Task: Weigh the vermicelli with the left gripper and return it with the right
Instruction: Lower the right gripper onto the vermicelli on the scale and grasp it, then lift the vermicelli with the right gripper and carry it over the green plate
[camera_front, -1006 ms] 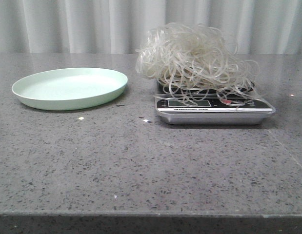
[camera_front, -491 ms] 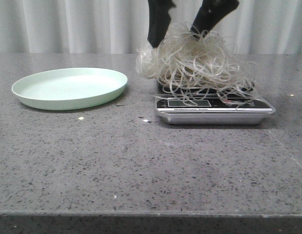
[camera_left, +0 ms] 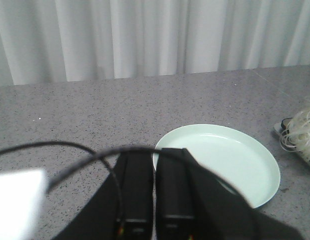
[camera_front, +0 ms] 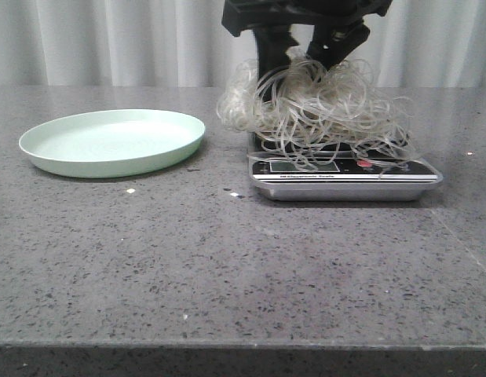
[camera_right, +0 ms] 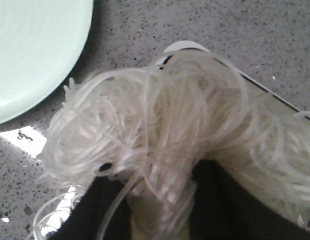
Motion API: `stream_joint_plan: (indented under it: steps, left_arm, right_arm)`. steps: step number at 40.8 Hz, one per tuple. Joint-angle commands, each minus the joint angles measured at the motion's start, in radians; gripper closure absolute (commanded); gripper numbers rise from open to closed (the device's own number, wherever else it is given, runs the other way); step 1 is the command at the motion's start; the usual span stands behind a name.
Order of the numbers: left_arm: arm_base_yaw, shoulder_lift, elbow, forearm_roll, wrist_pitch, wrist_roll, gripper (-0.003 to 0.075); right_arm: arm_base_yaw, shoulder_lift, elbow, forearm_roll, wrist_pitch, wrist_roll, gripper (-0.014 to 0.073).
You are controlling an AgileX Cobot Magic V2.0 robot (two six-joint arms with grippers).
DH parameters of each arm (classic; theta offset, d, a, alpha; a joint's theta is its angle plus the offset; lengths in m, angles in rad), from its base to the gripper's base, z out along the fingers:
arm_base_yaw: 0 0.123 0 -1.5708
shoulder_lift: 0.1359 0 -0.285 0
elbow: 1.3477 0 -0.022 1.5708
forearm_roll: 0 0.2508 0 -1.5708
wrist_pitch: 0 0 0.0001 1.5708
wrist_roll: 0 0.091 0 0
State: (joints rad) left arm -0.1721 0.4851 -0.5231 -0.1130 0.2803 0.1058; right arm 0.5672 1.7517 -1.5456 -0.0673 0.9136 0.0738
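Weighing leg looks done, return leg just starting.
The vermicelli [camera_front: 317, 110] sits heaped on the scale [camera_front: 345, 179]; the right claw [camera_front: 301, 59] is partly closed on its top strands, the left claw [camera_left: 155, 192] pressed shut, empty, near the bare green plate [camera_front: 113, 141].

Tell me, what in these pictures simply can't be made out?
- Scale reading: in the front view the display is too small, and vermicelli strands hang over it.
- Right gripper: its fingertips are buried in the noodles in the front and right wrist views, so how firmly it grips is unclear.
- Scale platform: mostly hidden under the noodles.
- Left wrist view: the scale is cut off by the edge beside the plate.
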Motion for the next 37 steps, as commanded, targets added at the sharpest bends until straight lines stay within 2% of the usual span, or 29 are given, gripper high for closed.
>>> stream_joint_plan:
  steps: [1,3,18,26,37]
  left_arm:
    - [0.001,0.004,-0.028,-0.009,-0.087,-0.009,0.0584]
    - [0.001,0.004,-0.028,-0.009,-0.092,-0.009,0.0584]
    - [0.001,0.004,-0.028,-0.009,-0.130,-0.009,0.0584]
    - [0.001,0.004,-0.028,-0.009,-0.130,-0.009,0.0584]
    - [0.001,0.004,-0.028,-0.009,-0.130,-0.009,0.0584]
  right_arm:
    - [-0.001,-0.018,-0.011,0.003,0.027,-0.002,0.0456]
    - [-0.001,-0.018,-0.011,0.003,0.027,-0.002,0.0428]
    - [-0.001,-0.092,-0.043,0.001,0.038,-0.002,0.0442]
    - [-0.001,-0.151,-0.144,0.001,0.084,-0.002,0.0442]
    - [-0.001,-0.166,-0.374,0.026,0.127,-0.002,0.0442]
